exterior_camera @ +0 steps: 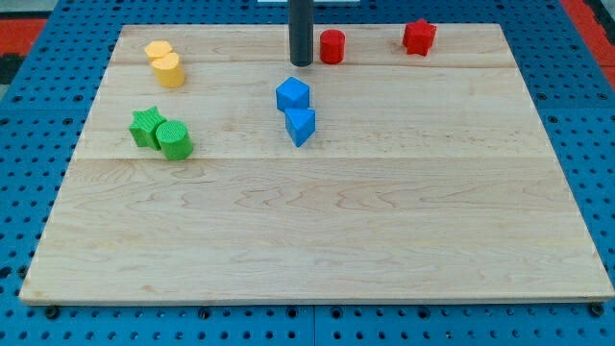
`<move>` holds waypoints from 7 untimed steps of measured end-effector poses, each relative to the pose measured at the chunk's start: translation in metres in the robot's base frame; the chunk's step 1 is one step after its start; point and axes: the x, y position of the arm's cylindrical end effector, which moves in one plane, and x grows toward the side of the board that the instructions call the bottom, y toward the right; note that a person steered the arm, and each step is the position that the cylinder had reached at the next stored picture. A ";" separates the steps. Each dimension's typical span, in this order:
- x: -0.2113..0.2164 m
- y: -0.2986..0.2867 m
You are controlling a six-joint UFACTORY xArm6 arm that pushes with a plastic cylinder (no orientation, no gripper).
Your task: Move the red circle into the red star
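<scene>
My tip (302,63) (a plain rod end with nothing to open and holding nothing) is moving near the frame's top centre, just left of the upright red circle (332,46), which is sitting well apart from the red star (419,37) at upper right.

All we show of ourselves is a straight, dark grey rod (302,29), smooth and cylindrical, of even thickness along its visible length, free of markings, ending in my tip (302,63), a blunt, flat-cut end of the same colour.
</scene>
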 end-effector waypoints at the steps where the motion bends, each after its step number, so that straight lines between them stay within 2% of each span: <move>1: -0.001 -0.015; 2: -0.001 -0.039; 3: -0.014 -0.038; 5: -0.027 0.072; 7: -0.027 0.116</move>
